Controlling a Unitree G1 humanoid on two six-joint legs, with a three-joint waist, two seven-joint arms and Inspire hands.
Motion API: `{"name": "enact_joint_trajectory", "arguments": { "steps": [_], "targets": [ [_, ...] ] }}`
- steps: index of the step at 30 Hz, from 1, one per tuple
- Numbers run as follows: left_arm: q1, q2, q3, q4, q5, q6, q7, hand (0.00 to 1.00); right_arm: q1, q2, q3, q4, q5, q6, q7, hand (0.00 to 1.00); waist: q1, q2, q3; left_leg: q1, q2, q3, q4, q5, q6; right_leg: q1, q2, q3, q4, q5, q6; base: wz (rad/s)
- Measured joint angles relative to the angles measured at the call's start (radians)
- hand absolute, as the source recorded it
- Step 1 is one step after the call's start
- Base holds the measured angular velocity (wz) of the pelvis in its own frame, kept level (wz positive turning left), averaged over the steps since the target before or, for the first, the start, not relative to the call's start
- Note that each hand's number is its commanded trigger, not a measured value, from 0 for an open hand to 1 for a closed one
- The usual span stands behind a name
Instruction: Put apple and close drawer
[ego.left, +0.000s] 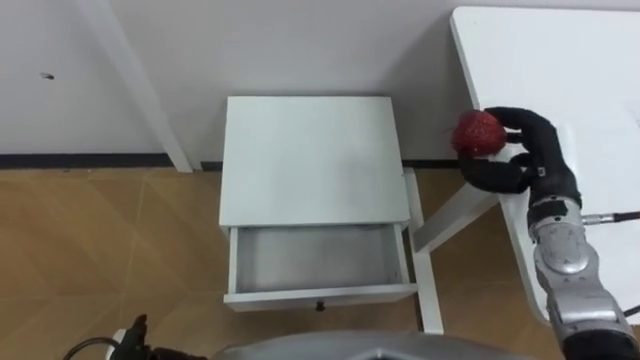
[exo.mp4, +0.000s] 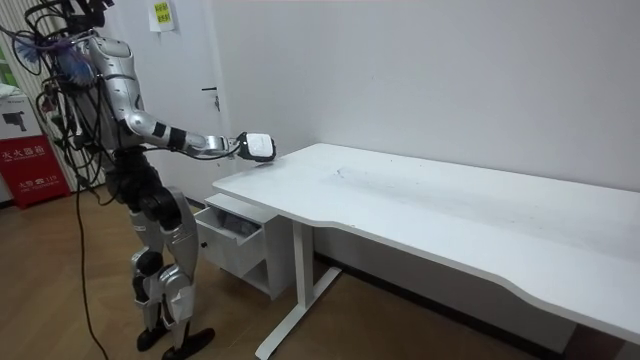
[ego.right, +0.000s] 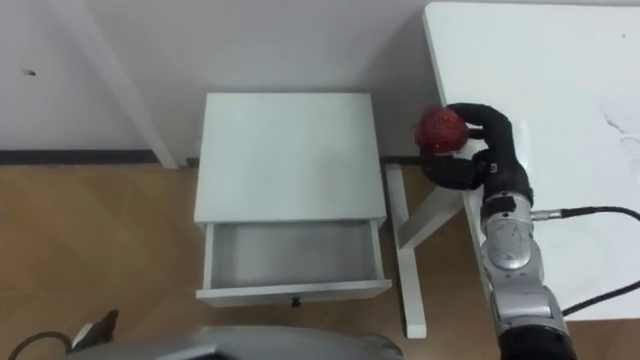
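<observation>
Apple (ego.left: 478, 132): red, held in the right hand at the near left corner of the white worktop (ego.left: 560, 60), right at the worktop's edge; whether it rests on the surface or is just clear of it I cannot tell.
Axis and heading: roundish, so no long axis to speak of; the stem end cannot be made out, so which way it points is unclear.
Right hand (ego.left: 530, 160): fingers curled over the top of the apple and thumb closed in from below, a fingertip grip with a gap between the fruit and the palm. Judged, this grip is taken so the round fruit cannot roll out while it is carried sideways.
Drawer (ego.left: 318, 258): pulled open towards the robot, its inside bare; it lies to the left of the apple and lower, well apart from it. It seems left open to take the fruit from above.
Cabinet (ego.left: 308, 160): small and white, standing against the wall, with the drawer under its flat top; it sits just beside the worktop's leg (ego.left: 425, 270).
Left hand (ego.left: 135, 330): a dark part of it shows at the lower left, idle.
Stance: in the room view the robot stands upright at the worktop's corner, arm stretched out over it.
Step in hand: apple gripped, drop into the drawer not yet done.
</observation>
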Motion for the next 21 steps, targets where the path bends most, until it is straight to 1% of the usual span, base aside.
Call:
{"name": "enact_joint_trajectory", "arguments": {
  "steps": [2, 3, 4, 5, 8, 11, 15, 17, 18, 21],
  "targets": [
    [-0.006, -0.002, -0.014, 0.002, 0.001, -0.011, -0.006, 0.0, 0.003, 0.001, 0.083, 0.001, -0.015, 0.012, 0.062, 1.0, 0.027, 0.002, 0.0006, -0.002, 0.0, -0.003, 0.0, 0.0, 0.0, -0.001, -0.001, -0.003, -0.001, 0.0, 0.0, 0.06],
    [-0.009, -0.002, -0.019, 0.002, 0.001, -0.011, -0.008, 0.0, 0.003, 0.001, 0.104, 0.001, -0.025, 0.015, 0.076, 1.0, 0.029, 0.002, 0.0008, -0.004, -0.001, -0.007, 0.0, 0.0, 0.0, -0.001, -0.001, -0.007, -0.001, 0.0, 0.0, 0.17],
    [-0.013, -0.002, -0.02, 0.002, 0.001, -0.011, -0.017, 0.0, 0.002, 0.001, 0.135, -0.002, -0.04, 0.02, 0.105, 1.0, 0.036, 0.002, 0.0008, -0.008, -0.003, -0.021, 0.003, 0.0, 0.001, -0.001, -0.004, -0.016, -0.001, 0.0, 0.0, 0.25],
    [-0.014, -0.002, -0.021, 0.002, 0.002, -0.012, -0.022, 0.0, 0.002, 0.001, 0.156, -0.007, -0.047, 0.023, 0.128, 1.0, 0.046, 0.004, 0.0029, -0.009, -0.004, -0.028, 0.004, 0.001, 0.001, -0.001, -0.005, -0.027, -0.002, 0.0, 0.0, 0.23],
    [-0.012, -0.001, -0.021, 0.009, 0.003, -0.006, -0.021, 0.0, 0.002, -0.001, 0.207, -0.029, -0.082, 0.025, 0.146, 1.0, 0.076, 0.004, 0.0084, -0.015, -0.004, -0.041, 0.004, 0.001, 0.001, -0.002, -0.006, -0.043, -0.005, 0.0, 0.0, 0.13],
    [-0.008, -0.003, -0.042, 0.011, 0.003, 0.002, -0.018, 0.0, -0.005, -0.002, 0.234, -0.03, -0.083, 0.033, 0.166, 1.0, 0.084, -0.002, 0.0082, -0.023, -0.004, -0.064, 0.004, 0.002, 0.0, -0.001, -0.006, -0.058, -0.006, 0.0, 0.0, 0.26],
    [0.011, -0.005, -0.046, 0.011, 0.003, 0.016, -0.019, 0.0, -0.014, -0.002, 0.242, -0.03, -0.117, 0.033, 0.177, 1.0, 0.084, -0.005, 0.0097, -0.026, -0.005, -0.071, 0.004, 0.002, 0.0, 0.004, -0.006, -0.062, -0.014, 0.0, 0.0, 0.07],
    [0.008, -0.004, -0.046, 0.009, 0.002, 0.017, -0.019, 0.0, -0.013, -0.002, 0.243, -0.019, -0.128, 0.033, 0.18, 1.0, 0.079, -0.01, 0.0123, -0.032, -0.007, -0.078, 0.004, 0.002, 0.0, 0.004, -0.006, -0.064, -0.021, 0.0, 0.0, 0.08],
    [0.007, -0.004, -0.046, 0.008, 0.002, 0.017, -0.02, 0.0, -0.012, -0.002, 0.244, -0.014, -0.135, 0.034, 0.18, 1.0, 0.079, -0.011, 0.0119, -0.034, -0.007, -0.079, 0.004, 0.002, 0.0, 0.002, -0.006, -0.064, -0.021, 0.0, 0.0, 0.05],
    [0.002, -0.004, -0.046, 0.006, 0.002, 0.017, -0.02, 0.0, -0.011, -0.002, 0.252, 0.018, -0.154, 0.054, 0.19, 1.0, 0.077, -0.011, 0.0115, -0.035, -0.007, -0.08, 0.004, 0.002, 0.0, 0.001, -0.006, -0.064, -0.021, 0.0, 0.0, 0.0]
  ]
}}
